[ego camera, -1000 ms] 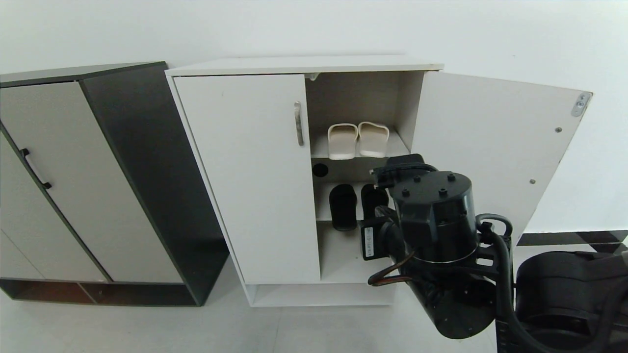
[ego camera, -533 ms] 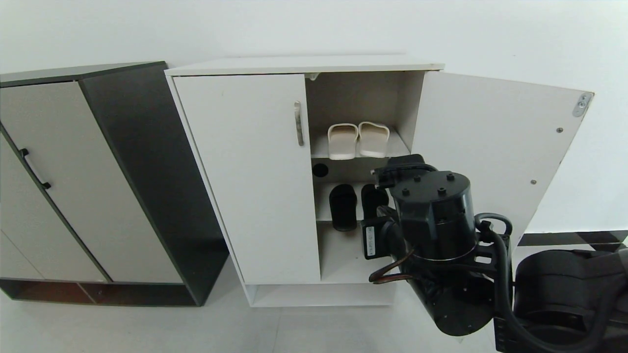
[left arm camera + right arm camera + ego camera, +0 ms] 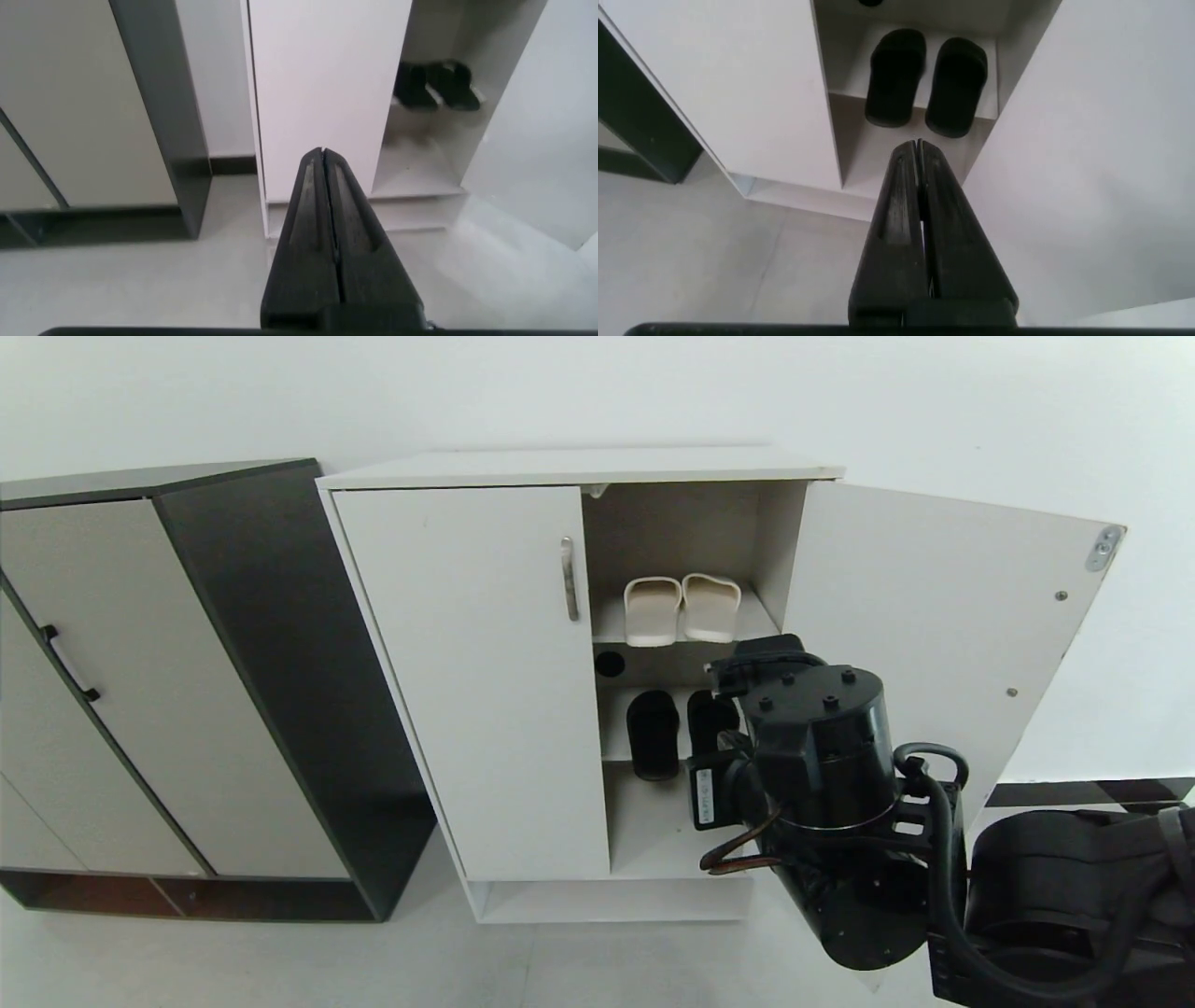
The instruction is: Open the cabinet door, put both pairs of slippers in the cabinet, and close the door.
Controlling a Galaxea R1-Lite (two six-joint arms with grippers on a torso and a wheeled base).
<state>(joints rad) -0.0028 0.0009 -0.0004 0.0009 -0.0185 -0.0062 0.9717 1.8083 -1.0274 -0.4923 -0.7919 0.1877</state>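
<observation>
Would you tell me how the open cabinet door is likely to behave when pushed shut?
The open door is a flat, rigid-looking panel, so it should swing rather than flex. It looks thin, probably light. The black slippers reach the front of their shelf, so it might brush them.

No text, label, number or sign can be read here. The white two-door wooden cabinet (image 3: 467, 681) at twelve o'clock and the dark grey cabinet with pale doors (image 3: 271, 663) at nine o'clock both present plain, unmarked faces.
</observation>
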